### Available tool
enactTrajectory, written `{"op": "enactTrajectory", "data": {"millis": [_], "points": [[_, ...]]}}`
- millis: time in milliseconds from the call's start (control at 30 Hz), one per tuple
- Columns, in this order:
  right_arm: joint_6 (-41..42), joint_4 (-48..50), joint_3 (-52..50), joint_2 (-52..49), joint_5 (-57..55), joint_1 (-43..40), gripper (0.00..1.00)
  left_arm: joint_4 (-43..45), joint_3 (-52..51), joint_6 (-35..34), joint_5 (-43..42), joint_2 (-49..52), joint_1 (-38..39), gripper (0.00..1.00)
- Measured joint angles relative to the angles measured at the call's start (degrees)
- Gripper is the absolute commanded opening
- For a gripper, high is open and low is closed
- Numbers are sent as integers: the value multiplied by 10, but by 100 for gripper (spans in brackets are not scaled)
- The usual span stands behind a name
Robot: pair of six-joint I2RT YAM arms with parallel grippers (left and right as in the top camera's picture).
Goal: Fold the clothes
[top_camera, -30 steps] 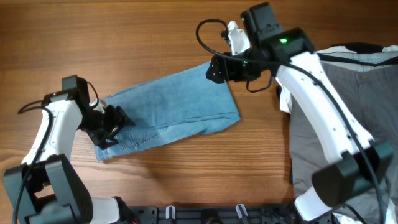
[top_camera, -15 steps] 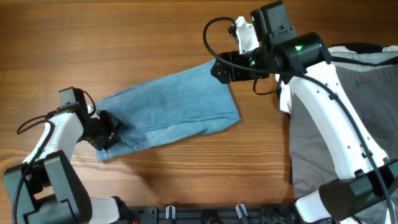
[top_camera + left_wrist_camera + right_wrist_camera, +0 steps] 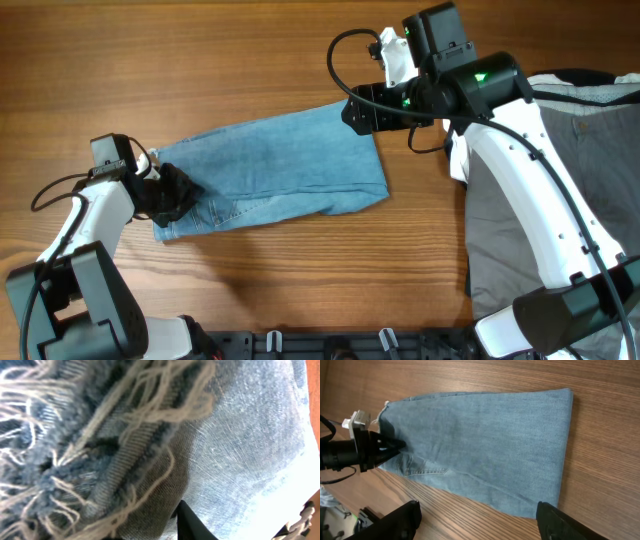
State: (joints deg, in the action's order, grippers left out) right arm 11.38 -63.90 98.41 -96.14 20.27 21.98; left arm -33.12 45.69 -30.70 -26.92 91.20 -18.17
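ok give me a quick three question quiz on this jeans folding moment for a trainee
1. True or false: the right gripper is clamped on the jeans.
2. Which part of the jeans is the left gripper at? A) the frayed hem B) the folded end C) the middle
3. Short answer: which garment lies beneath the right arm?

Key: 1 false, it hangs open above them; 2 A; 3 grey trousers
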Motion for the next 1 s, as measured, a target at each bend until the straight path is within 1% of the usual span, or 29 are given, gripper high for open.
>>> {"op": "enactTrajectory", "data": {"millis": [33,67,100,267,400,433,500,633,700,833,867,900,967,1000], "points": [[0,0,0,0,0,0,79,0,0,0,-2,0,0,12],[0,0,0,0,0,0,79,1,0,0,-3,0,0,6],[-2,0,0,0,0,0,79,2,0,0,-5,0,0,4],[-4,-1,0,0,-6,0,78,-9,1,2,-16,0,0,4],[-4,-3,0,0,-13,-11,79,-91,35,33,-22,-8,0,4],[-4,-4,0,0,-13,-16,79,-97,39,40,-22,-10,0,4],[-4,-7,0,0,-15,-24,79,-148,68,51,-26,-37,0,4],[-4,-10,0,0,-17,-29,79,-195,87,64,-28,-111,1,4],[-4,-10,0,0,-17,-28,79,-217,88,66,-26,-129,1,4],[-4,-11,0,0,-18,-29,79,-278,89,67,19,-136,10,5],[-4,-11,0,0,-19,-29,79,-288,89,67,36,-136,16,18],[-4,-11,0,0,-19,-28,79,-293,89,68,45,-136,22,33],[-4,-11,0,0,-19,-29,80,-295,89,73,75,-136,39,49],[-4,-11,0,0,-20,-28,80,-294,89,74,83,-136,45,51]]}}
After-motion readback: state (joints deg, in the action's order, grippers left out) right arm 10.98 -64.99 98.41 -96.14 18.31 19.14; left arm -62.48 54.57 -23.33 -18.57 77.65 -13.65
